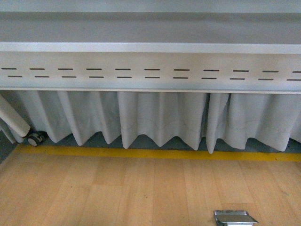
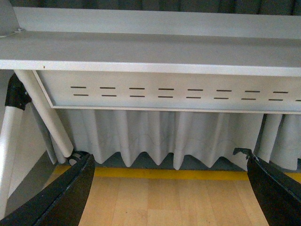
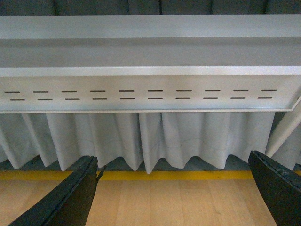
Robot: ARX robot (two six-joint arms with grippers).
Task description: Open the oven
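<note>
- While all three cameras look low at the grey tabletop (image 1: 150,47) edge and its slotted apron, the oven shows in no view.
- left end effector (image 2: 168,160): fingers spread wide, holding nothing.
- right end effector (image 3: 173,160): same (wide apart).
- Behind: pleated curtain (image 1: 160,117), yellow floor stripe (image 1: 141,153), caster (image 1: 34,139).

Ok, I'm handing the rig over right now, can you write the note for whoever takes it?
Grippers: the left gripper is open and empty; the right gripper likewise.
Oven: in none of the views. The cameras show only the table edge, its slotted panel, the curtain below and the yellow floor line.
Done: nothing shows as done.
Left: bring the oven into view, probably above the table edge, then pull its door open.
</note>
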